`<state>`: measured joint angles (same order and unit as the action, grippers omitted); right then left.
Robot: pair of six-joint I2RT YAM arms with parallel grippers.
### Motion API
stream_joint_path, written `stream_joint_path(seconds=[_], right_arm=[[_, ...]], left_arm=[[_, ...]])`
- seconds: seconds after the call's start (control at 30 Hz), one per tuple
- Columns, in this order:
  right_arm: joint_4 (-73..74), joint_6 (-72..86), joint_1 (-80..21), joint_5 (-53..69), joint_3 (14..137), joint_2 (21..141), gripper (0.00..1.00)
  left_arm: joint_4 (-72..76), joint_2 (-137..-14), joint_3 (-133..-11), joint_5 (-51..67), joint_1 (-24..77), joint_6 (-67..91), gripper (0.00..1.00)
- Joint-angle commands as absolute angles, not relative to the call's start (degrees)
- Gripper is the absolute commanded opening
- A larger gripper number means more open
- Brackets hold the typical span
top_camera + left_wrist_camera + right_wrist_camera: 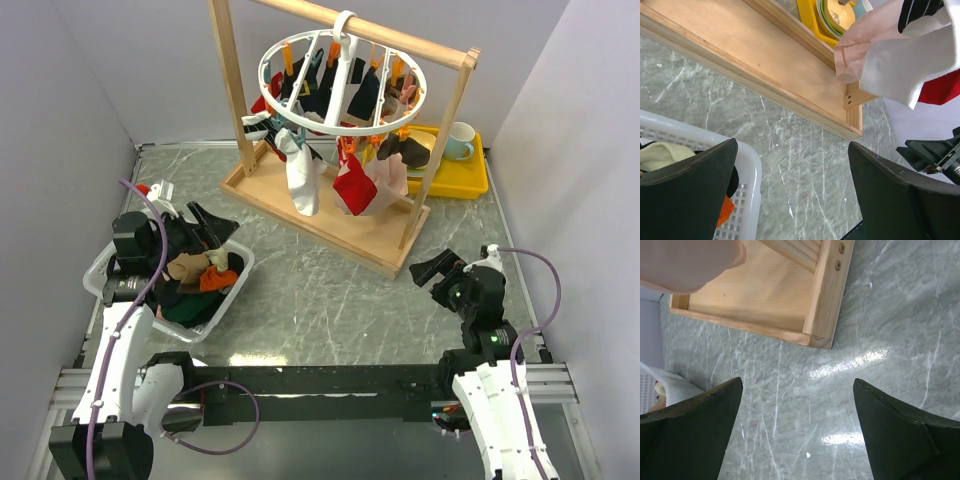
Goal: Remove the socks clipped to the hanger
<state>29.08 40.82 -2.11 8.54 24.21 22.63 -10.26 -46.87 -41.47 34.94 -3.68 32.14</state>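
The white round hanger (342, 85) hangs by its hook from the wooden rack's top bar. Socks are clipped to it: black ones (325, 92), a white one (302, 180), a red one (354, 188) and a pale pink one (388, 178). My left gripper (215, 235) is open and empty over the white basket's (105, 272) right end. In the left wrist view (792, 175) it looks out at the pink (860, 45), white (905, 65) and red (940, 90) socks. My right gripper (435, 270) is open and empty, low over the table near the rack's front right corner (822, 337); the right wrist view (797, 420) shows it.
The basket (747, 170) holds several loose socks, among them a cream one (660, 152) and an orange one (217, 278). The wooden frame rack (330, 215) stands mid-table. A yellow tray (465, 178) with a cup (459, 140) and bowls sits behind it at the right.
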Motion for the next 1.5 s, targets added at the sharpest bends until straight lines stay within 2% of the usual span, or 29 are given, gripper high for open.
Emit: stream_joint_path(seconds=[0.0,0.3,0.4,0.47,0.57,0.67,0.8,0.97,1.17,1.4,1.47], right_arm=[[25.6,40.3,-2.4,7.9,24.4,20.8,1.0],[23.7,36.2,-2.3,8.7,23.6,13.1,0.96],[22.0,34.5,-2.4,12.3,23.7,13.4,0.94],[20.3,34.1,-2.4,14.1,24.5,14.6,0.93],[18.1,33.3,-2.3,18.5,26.4,17.7,0.94],[15.7,33.0,-2.3,22.8,28.3,20.4,0.95],[16.4,31.2,-2.3,22.2,30.4,21.4,0.96],[19.2,28.1,-2.3,26.4,35.1,25.0,0.98],[21.2,27.2,-2.4,25.1,39.4,23.0,0.98],[21.2,27.3,-2.3,22.3,43.4,21.7,0.96],[21.7,26.6,-2.3,21.9,44.5,22.6,0.96]], left_arm=[[-7.6,-46.1,-41.5,36.9,-4.0,31.4,0.99],[-6.1,-46.3,-40.9,39.5,-4.0,31.5,1.0],[1.6,-45.6,-38.3,49.3,-3.9,33.7,0.99],[8.7,-44.2,-36.6,51.8,-3.3,35.9,0.99],[8.4,-42.1,-36.6,48.4,-0.4,34.5,0.99],[5.5,-41.9,-39.7,42.1,7.5,30.8,0.99],[5.5,-44.7,-44.0,37.0,13.7,29.6,1.0],[9.5,-49.2,-45.9,33.9,16.1,31.5,0.99],[10.1,-56.9,-52.6,30.1,16.8,31.7,0.99],[16.5,-66.2,-58.1,31.7,16.9,37.2,0.83],[18.9,-68.6,-58.9,32.3,17.0,39.2,0.83]])
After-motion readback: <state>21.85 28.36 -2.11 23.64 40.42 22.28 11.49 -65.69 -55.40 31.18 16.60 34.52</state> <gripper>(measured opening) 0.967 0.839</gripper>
